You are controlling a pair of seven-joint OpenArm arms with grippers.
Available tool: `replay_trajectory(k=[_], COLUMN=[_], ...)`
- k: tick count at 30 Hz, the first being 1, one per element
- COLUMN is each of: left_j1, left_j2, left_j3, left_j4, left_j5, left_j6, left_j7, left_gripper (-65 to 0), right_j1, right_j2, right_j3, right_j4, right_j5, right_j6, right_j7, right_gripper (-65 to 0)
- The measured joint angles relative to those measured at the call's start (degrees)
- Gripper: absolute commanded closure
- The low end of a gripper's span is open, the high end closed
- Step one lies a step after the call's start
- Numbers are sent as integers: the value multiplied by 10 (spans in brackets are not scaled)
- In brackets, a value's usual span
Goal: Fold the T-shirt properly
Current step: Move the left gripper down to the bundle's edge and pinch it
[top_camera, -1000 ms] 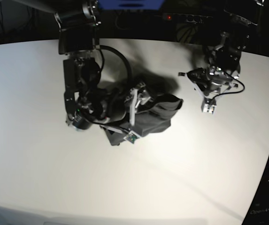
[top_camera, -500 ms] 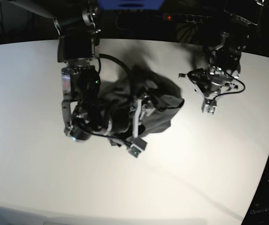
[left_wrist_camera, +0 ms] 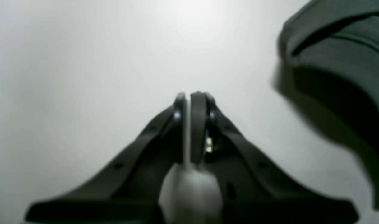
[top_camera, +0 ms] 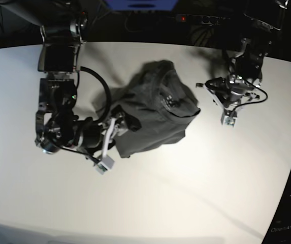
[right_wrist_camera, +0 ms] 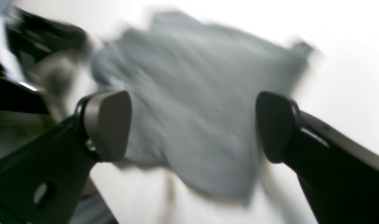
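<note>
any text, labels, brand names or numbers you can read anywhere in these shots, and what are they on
"Open…": pale lettering at the base view's bottom right edge, cut off and too small to finish; what it stands on is too dark to tell.
T-shirt: small light marks on the cloth, too small to read.
Both wrist views: no text.

A white bench (top_camera: 186, 193) with a curved far edge carries one thing: the dark grey T-shirt (top_camera: 153, 109), bunched in a wrinkled heap toward twelve o'clock from the bench's middle.
</note>
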Motion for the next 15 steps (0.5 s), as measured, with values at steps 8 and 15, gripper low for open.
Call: replay_trajectory(k=[8, 15], left_j1=[18, 18], left_j2=[2, 18], left_j3=[-62, -63], left_j4=[84, 131], left_j5=[-10, -11], left_j6=[0, 0], left_j7=[89, 125], left_gripper=[-34, -34], right_j1=[-13, -13], right_j2=[56, 81], right_j3=[-4, -3], right_j4=[0, 0], right_j5=[5, 2], right_j6=[0, 0], right_j7=[1, 1], right_gripper=[-618, -617])
